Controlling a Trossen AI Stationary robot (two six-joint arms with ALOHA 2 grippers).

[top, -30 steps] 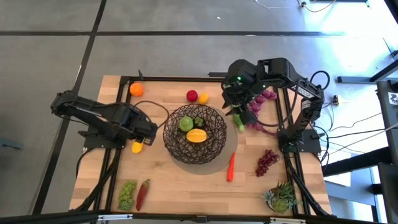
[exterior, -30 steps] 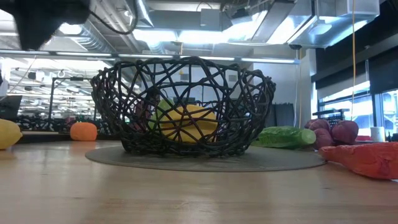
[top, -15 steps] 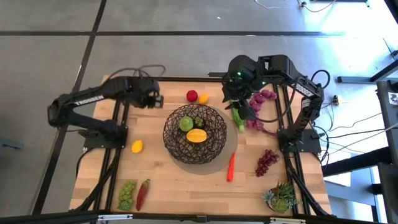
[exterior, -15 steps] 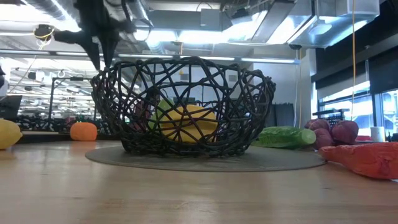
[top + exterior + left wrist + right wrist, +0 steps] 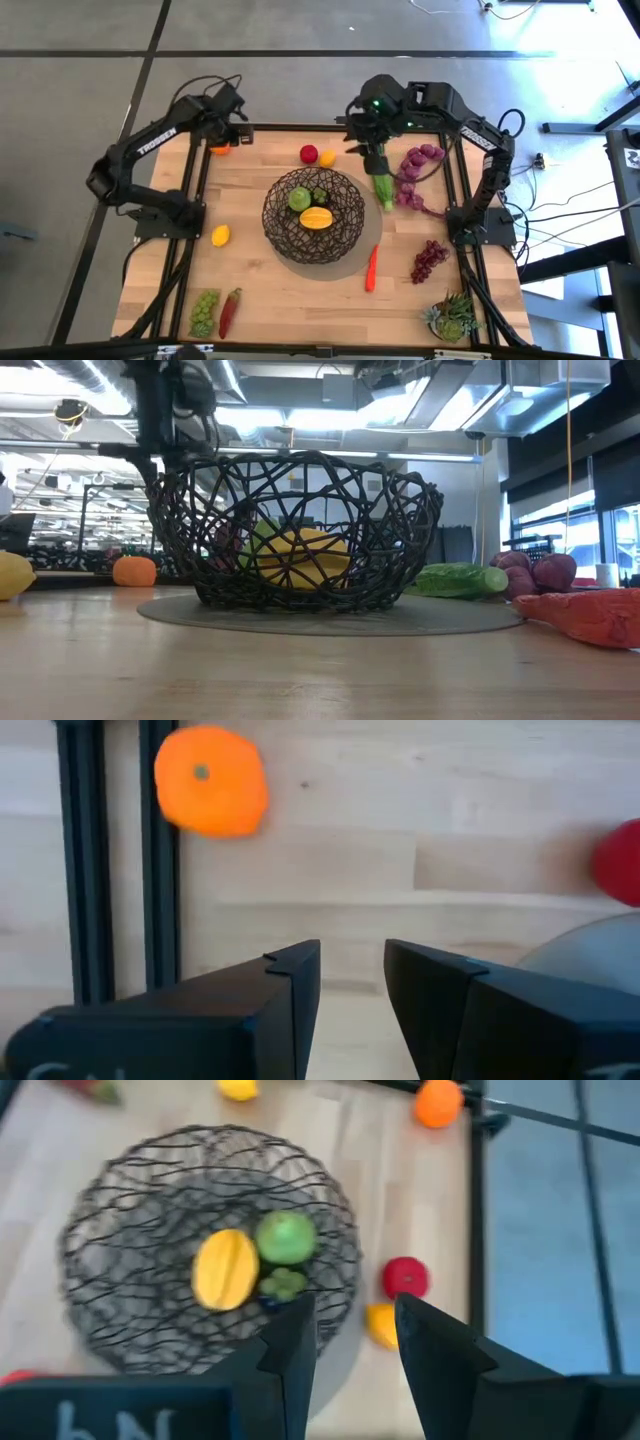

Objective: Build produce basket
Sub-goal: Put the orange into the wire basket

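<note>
high view, basket (image 5: 314,215): mid-table on grey mat (image 5: 352,262); green apple (image 5: 299,199) and mango (image 5: 317,218) inside.
high view, left gripper (image 5: 226,130): at far left corner, over the orange (image 5: 219,149).
high view, right gripper (image 5: 372,140): at far edge, above top of green leafy stalk (image 5: 383,187) lying beside the basket.
high view, loose produce: red apple (image 5: 309,154), lemon (image 5: 220,235), carrot (image 5: 372,268), purple grapes (image 5: 430,259), green grapes (image 5: 205,311), chilli (image 5: 230,311).
low view: basket in the middle, yellow and green fruit visible through the mesh; stalk and carrot to its right; orange far left.
left wrist view, fingers (image 5: 296,995): slightly parted, nothing between; orange ahead on bare wood, apart from them.
right wrist view, fingers (image 5: 292,1350): parted, nothing grasped; basket beyond with mango, apple, dark green piece.
</note>
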